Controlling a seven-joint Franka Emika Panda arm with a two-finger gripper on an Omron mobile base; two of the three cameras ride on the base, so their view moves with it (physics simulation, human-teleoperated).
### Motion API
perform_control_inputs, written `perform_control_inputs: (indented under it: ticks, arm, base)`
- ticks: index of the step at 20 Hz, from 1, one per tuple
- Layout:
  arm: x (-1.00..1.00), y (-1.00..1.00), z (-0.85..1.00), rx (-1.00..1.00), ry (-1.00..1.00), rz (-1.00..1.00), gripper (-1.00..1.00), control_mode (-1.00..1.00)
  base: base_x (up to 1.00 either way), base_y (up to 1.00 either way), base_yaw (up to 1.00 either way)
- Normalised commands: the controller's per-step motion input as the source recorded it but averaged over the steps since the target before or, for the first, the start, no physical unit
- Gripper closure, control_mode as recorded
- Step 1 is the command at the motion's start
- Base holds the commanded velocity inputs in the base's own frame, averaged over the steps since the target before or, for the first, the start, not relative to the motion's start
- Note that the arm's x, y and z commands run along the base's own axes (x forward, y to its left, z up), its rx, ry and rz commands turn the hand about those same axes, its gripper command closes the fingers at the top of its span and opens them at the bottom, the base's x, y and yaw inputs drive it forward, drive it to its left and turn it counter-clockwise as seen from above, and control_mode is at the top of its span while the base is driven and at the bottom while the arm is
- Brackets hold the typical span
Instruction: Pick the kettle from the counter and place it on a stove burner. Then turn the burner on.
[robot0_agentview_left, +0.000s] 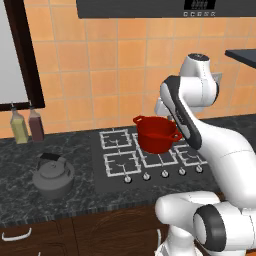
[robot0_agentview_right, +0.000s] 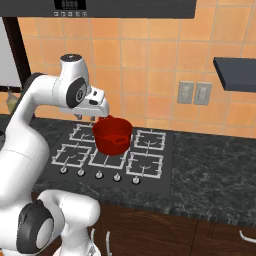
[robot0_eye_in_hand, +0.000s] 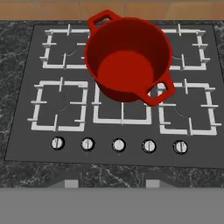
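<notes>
Nearest you, the arm's white base and elbow are filling the foreground, and beyond them the dark desk (robot0_agentview_left: 75, 200) is carrying the hob. The gripper (robot0_agentview_right: 86, 118) is hanging above the middle of the hob, looking down on the red pot (robot0_eye_in_hand: 127, 57), and it is holding nothing. Whether the fingers are released or clenched you cannot tell from these pictures; the tips are too small and partly hidden.

The kettle (robot0_agentview_left: 53, 176) is sitting upright on the desk, left of the hob and well apart from the gripper, with two bottles (robot0_agentview_left: 27, 125) standing against the far wall behind it. The red pot is taking up the far middle of the hob, overlapping the middle grates. The stove burner (robot0_eye_in_hand: 59, 105) at the near left is standing free, as are the left far one and both right ones. A row of knobs (robot0_eye_in_hand: 118, 145) is running along the near edge.

You are still at the first step: the kettle is not yet picked. Next you are likely needing to swing the arm left and down over the kettle's arched handle, with the fingers spread wide enough to straddle it.
</notes>
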Motion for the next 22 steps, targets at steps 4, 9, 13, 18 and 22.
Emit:
perform_control_inputs:
  ticks: [4, 9, 13, 18, 22]
  arm:
    - [-0.37, 0.24, 0.0, -0.04, -0.17, 0.03, -1.0, -1.0]
    - [-0.7, 1.0, -0.02, -0.03, -0.25, 0.23, -1.0, -1.0]
    - [-0.57, 1.0, -0.07, -0.02, -0.13, 0.24, -1.0, -1.0]
    - [-0.51, 1.0, -0.05, -0.03, -0.08, 0.25, -1.0, -1.0]
    - [-0.32, 1.0, -0.01, 0.0, -0.04, 0.23, -1.0, -1.0]
  base:
    - [0.0, 0.0, 0.0]
    - [0.0, 0.0, 0.0]
    - [0.0, 0.0, 0.0]
    - [0.0, 0.0, 0.0]
    - [0.0, 0.0, 0.0]
